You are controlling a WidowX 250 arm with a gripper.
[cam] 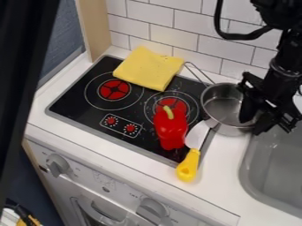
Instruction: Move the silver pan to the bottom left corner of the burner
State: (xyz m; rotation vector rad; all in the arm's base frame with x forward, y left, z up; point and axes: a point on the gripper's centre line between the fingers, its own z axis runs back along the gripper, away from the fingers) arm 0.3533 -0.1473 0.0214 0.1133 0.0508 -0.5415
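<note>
Along the right edge of the stove (73, 103) sits the silver pan (223, 106), the gripper (266, 114) at its right side, whether open or closed I cannot tell. Left of the pan are a red pepper (171, 130) and a yellow-handled knife (189, 165); a yellow cloth (147, 68) lies farther back.

Gripper (265, 121) at silver pan (223, 109), red pepper (171, 130)

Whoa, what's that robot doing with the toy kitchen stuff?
The robot's black gripper is at the right side of the silver pan; I can't tell if it has a firm hold. The pan sits at the stove's right edge, not at the bottom left yet. A red pepper and a yellow-handled knife lie nearby.
</note>
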